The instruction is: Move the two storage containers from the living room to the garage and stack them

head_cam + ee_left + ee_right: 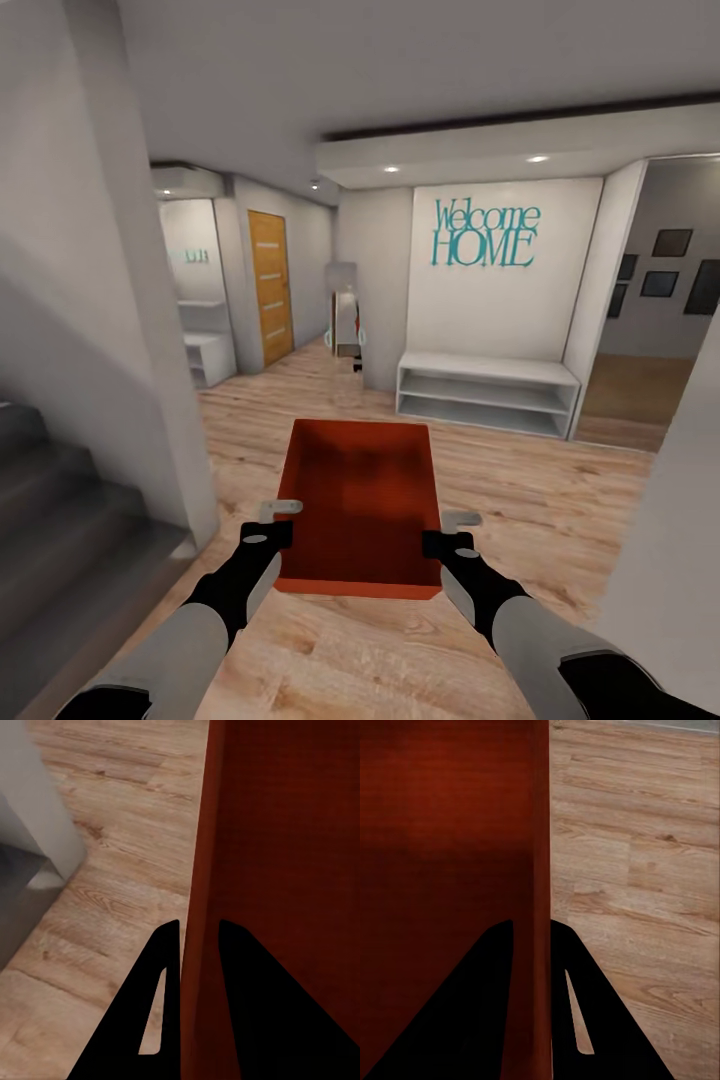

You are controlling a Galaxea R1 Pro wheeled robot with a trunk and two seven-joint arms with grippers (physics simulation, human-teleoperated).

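Note:
One orange-red storage container [360, 505] hangs in front of me above the light wood plank floor, held level between both arms. My left gripper [283, 520] is shut on its left wall [199, 907], one finger on each side of the thin wall. On the opposite side, my right gripper [445, 530] is shut on the right wall [538, 892] in the same way. The box is open-topped and empty inside.
Dark stairs [60, 540] and a white wall corner [170, 400] stand close on my left. Ahead is a white low shelf [487, 392] under a "Welcome HOME" wall sign [485, 233]. A wooden door [270, 288] is far left; a white wall edge [680, 520] is near right.

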